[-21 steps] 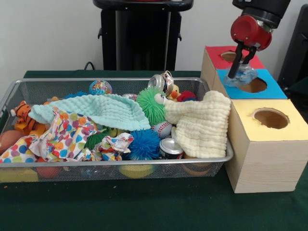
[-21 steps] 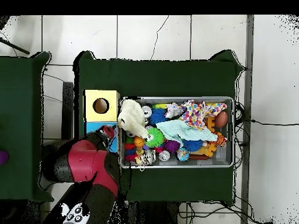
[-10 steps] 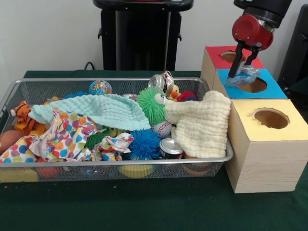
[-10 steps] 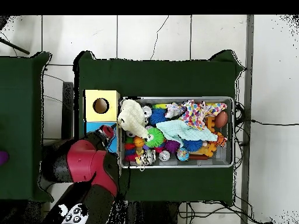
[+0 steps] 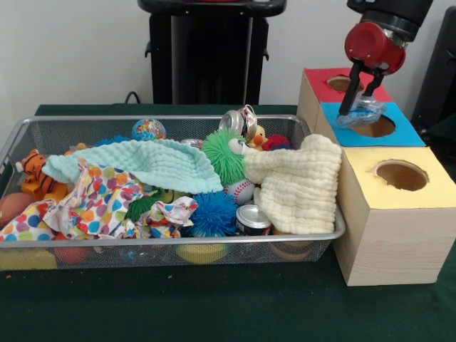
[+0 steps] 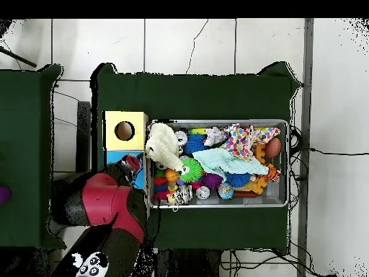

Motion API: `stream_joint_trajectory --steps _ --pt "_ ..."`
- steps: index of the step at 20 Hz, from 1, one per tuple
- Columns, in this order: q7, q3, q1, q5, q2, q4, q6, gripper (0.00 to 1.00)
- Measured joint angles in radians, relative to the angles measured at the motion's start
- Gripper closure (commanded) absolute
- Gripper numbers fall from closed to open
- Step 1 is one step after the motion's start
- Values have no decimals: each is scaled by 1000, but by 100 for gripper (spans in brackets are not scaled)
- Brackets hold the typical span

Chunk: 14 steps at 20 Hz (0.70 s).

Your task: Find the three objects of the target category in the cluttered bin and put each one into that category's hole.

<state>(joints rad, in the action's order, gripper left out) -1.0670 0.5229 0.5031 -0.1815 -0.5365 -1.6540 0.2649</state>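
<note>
**Dropping the clear plastic item into the blue hole**

The hand [image 5: 360, 96] hangs over the blue-topped box [image 5: 406, 134], its two dark fingers [image 5: 346, 100] closed on a crumpled clear plastic item [image 5: 363, 112], apparently a squashed bottle. The item sits just above the far-left rim of the blue box's hole [image 5: 375, 126], partly overlapping it in the front view and not centred over the opening. In the overhead view the arm [image 6: 108, 205] covers this spot, so only the front view helps with alignment.

To do this step well, I would judge that the item should be carried a little further toward the middle of the hole before the fingers part. Released where it is now, the plastic could catch the rim and rest on the blue top, or tip off toward the wire bin [image 5: 21, 132]. Crumpled plastic is light and springy, so a low release, with its bottom already inside the opening, looks safer than a drop from above. The fingers should open fully and lift straight up, since a fold of plastic could cling to one of them.

The red-topped box [image 5: 320, 84] lies behind and the yellow-topped box [image 5: 427, 191] in front; neither should receive it. The bin is full of cloths, balls, cans and soft toys, on the green surface [image 5: 214, 306]
</note>
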Motion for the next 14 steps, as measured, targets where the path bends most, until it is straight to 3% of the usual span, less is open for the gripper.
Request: stream_joint_trajectory --steps 7,14 --pt "0 6 2 0 -5 5 15 0" --pt "0 21 2 0 -33 20 100 0"
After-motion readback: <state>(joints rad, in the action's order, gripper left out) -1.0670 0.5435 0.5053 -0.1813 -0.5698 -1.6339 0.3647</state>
